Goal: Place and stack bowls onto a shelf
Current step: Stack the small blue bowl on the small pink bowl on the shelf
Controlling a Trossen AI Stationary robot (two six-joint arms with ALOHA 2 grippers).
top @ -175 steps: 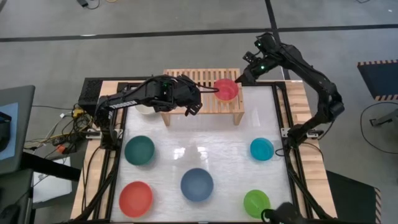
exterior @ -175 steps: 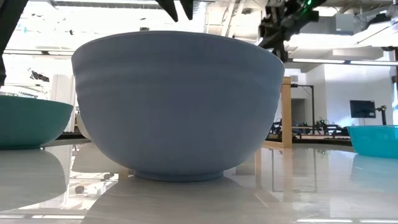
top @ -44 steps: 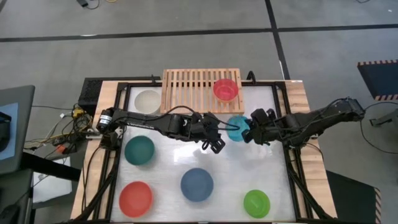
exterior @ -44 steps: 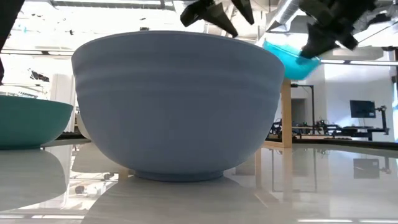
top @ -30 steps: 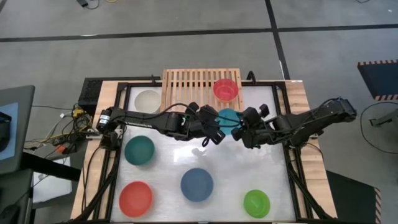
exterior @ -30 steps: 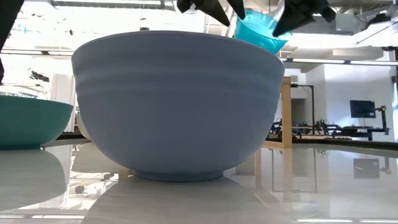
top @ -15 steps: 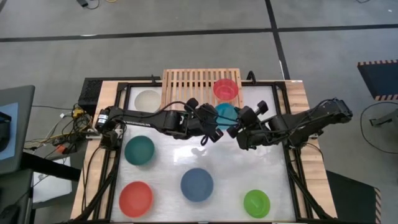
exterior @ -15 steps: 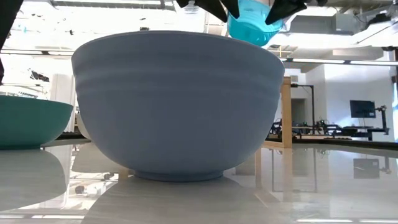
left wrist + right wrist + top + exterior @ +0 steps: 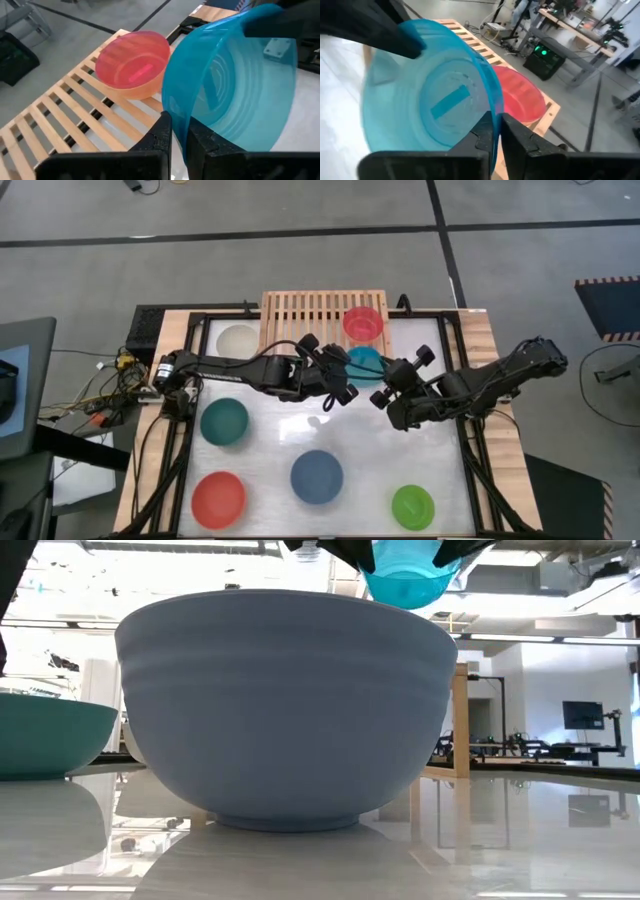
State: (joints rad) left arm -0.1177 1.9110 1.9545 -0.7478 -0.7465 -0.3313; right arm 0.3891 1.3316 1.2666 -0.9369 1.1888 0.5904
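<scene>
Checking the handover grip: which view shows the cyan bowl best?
The left wrist view: the cyan bowl fills it, rim between fingers. Right wrist shows its other rim pinched; high view, a small disc; low view, only its underside.

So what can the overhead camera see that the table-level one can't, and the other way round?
Only the high view shows the slatted shelf with the pink bowl on it, the white bowl, red bowl and green bowl, and both arms, left pincer and right pincer each gripping a rim. Only the low view shows the room behind the table. Both show the cyan bowl held in the air, the dark blue bowl and the teal bowl.
</scene>
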